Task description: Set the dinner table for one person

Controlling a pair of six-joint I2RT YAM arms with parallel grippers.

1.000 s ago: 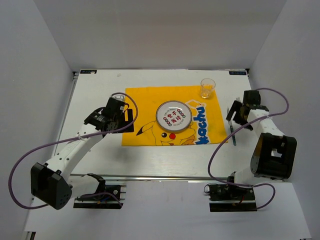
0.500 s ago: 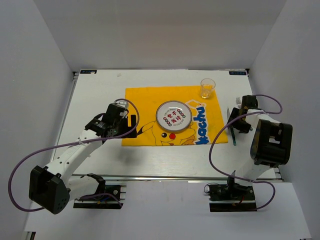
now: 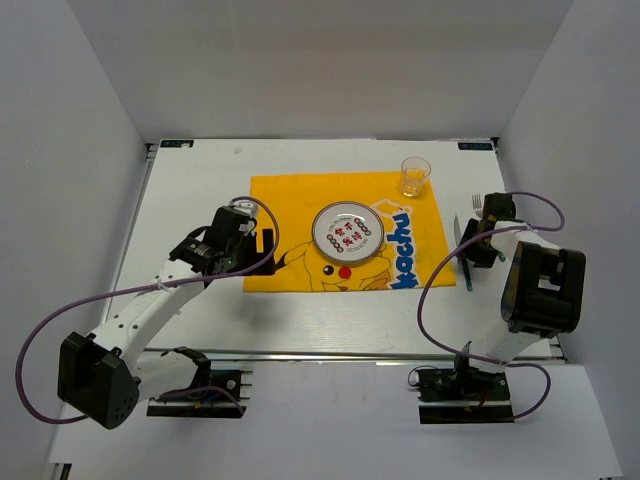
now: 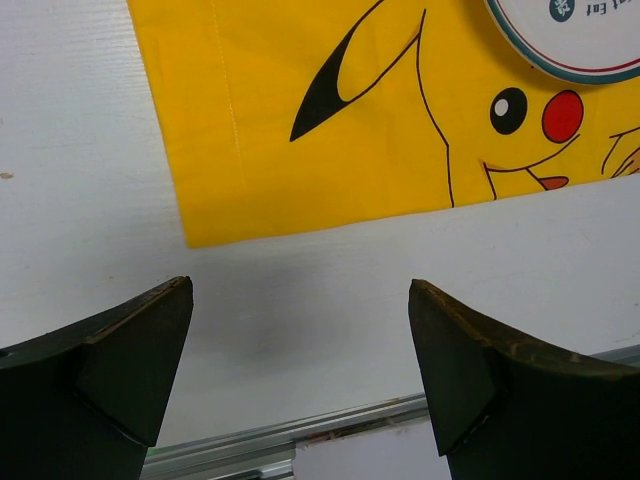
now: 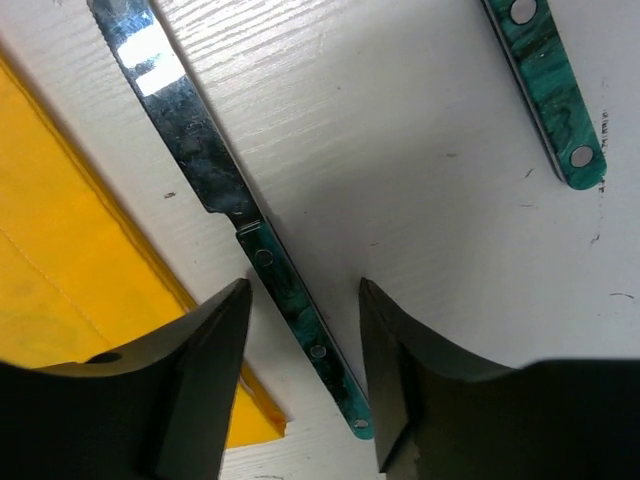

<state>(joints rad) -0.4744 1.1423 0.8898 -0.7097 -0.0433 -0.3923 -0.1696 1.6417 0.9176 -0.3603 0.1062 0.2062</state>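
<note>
The white dinner table holds a yellow Pikachu cloth with a round printed plate on it and a clear glass at its far right corner. A knife with a green handle lies just right of the cloth, and a fork lies beyond it. My right gripper is open low over the knife; in the right wrist view its jaws stand either side of the knife handle. My left gripper is open and empty over the cloth's near left corner.
The fork's green handle lies to the right of the knife in the right wrist view. The table's metal rail runs along the near edge below my left gripper. White walls enclose the table on three sides.
My right arm has folded in and brought its gripper down over the knife. My left gripper has shifted slightly toward the near edge. Little has moved in the last half second.
</note>
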